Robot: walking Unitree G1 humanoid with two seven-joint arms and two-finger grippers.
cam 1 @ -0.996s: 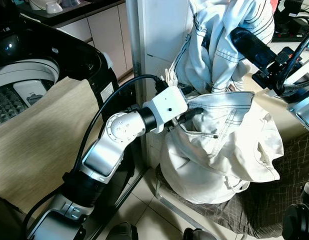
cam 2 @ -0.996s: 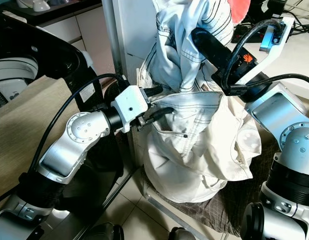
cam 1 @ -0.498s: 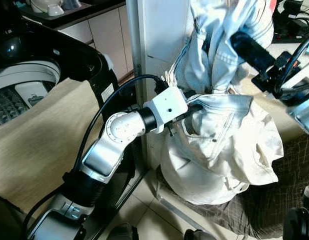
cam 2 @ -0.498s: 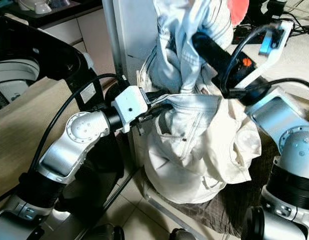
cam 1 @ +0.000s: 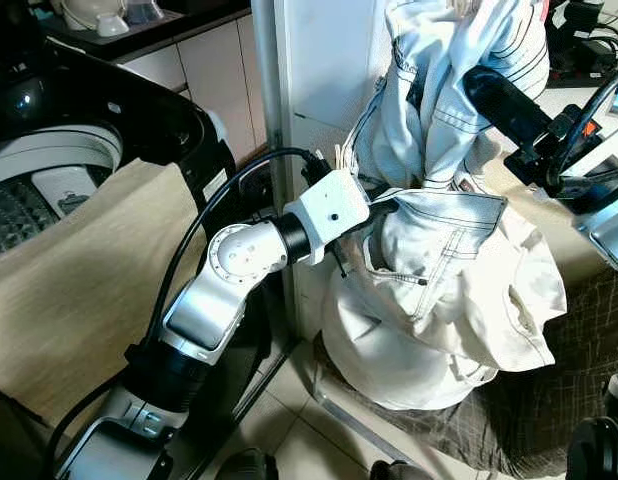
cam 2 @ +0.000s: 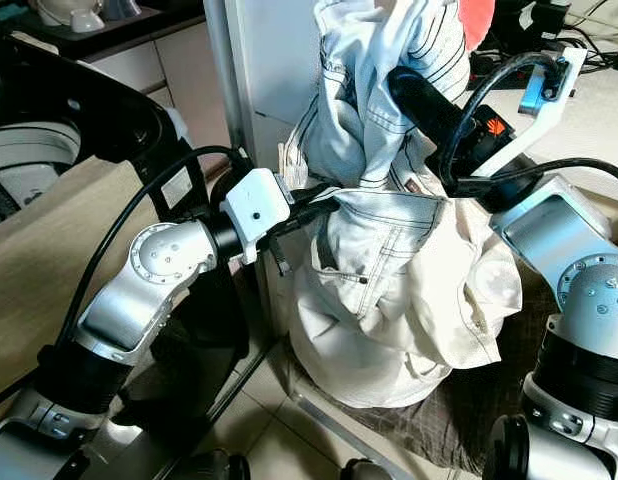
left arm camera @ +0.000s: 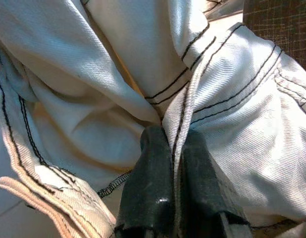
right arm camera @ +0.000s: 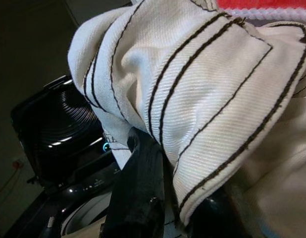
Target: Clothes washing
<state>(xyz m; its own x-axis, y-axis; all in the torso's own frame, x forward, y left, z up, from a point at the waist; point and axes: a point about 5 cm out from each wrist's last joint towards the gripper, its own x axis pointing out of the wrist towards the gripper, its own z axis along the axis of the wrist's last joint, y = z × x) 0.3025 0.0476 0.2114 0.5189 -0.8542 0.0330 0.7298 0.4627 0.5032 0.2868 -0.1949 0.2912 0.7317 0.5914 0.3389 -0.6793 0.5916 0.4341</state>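
A white denim garment [cam 1: 439, 300] with dark stitching bulges in a heap over a chair [cam 1: 549, 410] with a dark checked seat. My left gripper [left arm camera: 174, 148] is shut on a stitched seam of it at the heap's left side [cam 1: 374, 213]. My right gripper [right arm camera: 165, 163] is shut on an upper fold of the same garment, held high [cam 1: 459, 75], so the cloth hangs down from it. The washing machine [cam 1: 49, 170] stands open at the left, its drum partly covered by a beige cloth [cam 1: 79, 270].
A white panel with a metal edge [cam 1: 279, 120] stands between the machine and the chair. Cabinets and a counter with dishes [cam 1: 139, 30] lie behind. Tiled floor [cam 1: 289, 430] shows below the chair. A desk with cables [cam 2: 589, 90] is at the right.
The left gripper has closed on the garment's seam. The right gripper still holds the top fold high.
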